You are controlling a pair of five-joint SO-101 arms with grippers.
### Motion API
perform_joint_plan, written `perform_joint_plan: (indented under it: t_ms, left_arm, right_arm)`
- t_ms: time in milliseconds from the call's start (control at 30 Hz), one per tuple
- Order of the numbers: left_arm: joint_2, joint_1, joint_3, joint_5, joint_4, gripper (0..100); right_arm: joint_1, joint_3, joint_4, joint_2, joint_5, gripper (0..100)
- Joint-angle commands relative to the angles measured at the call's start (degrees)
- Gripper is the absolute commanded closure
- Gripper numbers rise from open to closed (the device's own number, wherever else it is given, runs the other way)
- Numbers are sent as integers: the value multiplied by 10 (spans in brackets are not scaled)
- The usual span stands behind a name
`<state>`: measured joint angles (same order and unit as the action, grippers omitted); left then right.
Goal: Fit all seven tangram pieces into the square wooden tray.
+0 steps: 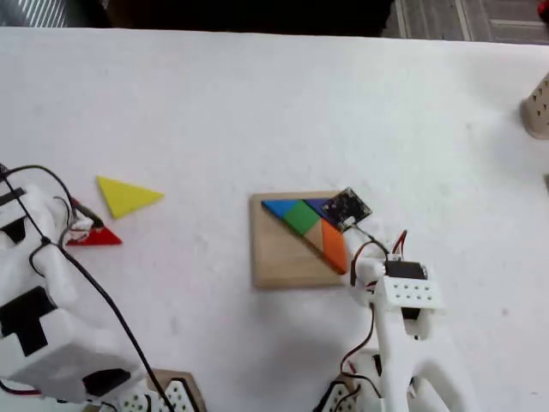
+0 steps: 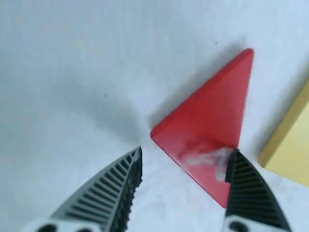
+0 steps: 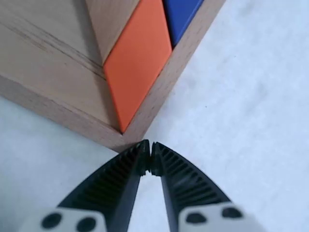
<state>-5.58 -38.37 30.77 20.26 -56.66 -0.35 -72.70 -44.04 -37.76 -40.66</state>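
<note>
In the high view the left arm [image 1: 43, 283] covers one corner of the red triangle [image 2: 212, 125]; a small circuit board [image 1: 347, 208] on the right arm hides the far right corner of the wooden tray [image 1: 279, 253] and part of the dark blue piece [image 1: 319, 206]; a pale perforated object [image 1: 538, 107] is cut off by the right edge of the frame. In the left wrist view the yellow triangle [image 1: 127, 196] shows as one cut-off edge.

The worktop [image 1: 257, 103] is plain white; a dark strip of room runs behind its far edge.

The tray lies near the middle of the worktop, slightly toward the near edge; its far right half holds the blue triangle [image 1: 276, 208], the green square [image 1: 300, 216], the dark blue piece and the orange parallelogram [image 3: 140, 63], packed edge to edge; the near left half is bare wood. The yellow and red triangles lie flat near the left edge of the worktop, close together, well apart from the tray.

Left gripper [image 2: 186, 157]: fingers spread wide; one fingertip [image 2: 236, 166] rests against the red triangle's edge, the other stands on the worktop just beside its corner; nothing is pinched.

Right gripper [image 3: 150, 152]: fingers pressed together, empty, tips just beside the tray's near right corner.
</note>
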Motion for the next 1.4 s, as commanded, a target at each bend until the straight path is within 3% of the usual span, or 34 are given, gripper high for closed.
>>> perform_joint_plan:
  t_ms: [0,433,633,900,1100,1367]
  left_arm:
    - [-57,-6,-69,4,-6,725]
    - [-72,-3,-107,4,-27,725]
    - [9,-4,-105,-71,-70,724]
    - [24,-5,-81,-91,-41,605]
    - [24,-6,-26,-111,38,604]
    - [26,-38,-25,-131,44,604]
  right_arm:
    - [-8,1,-7,-12,-8,978]
    - [-8,0,-7,-12,-8,978]
    - [-8,0,-7,-12,-8,978]
    - [-8,0,-7,-12,-8,978]
    - [-8,0,-7,-12,-8,978]
    - [-8,0,-7,-12,-8,978]
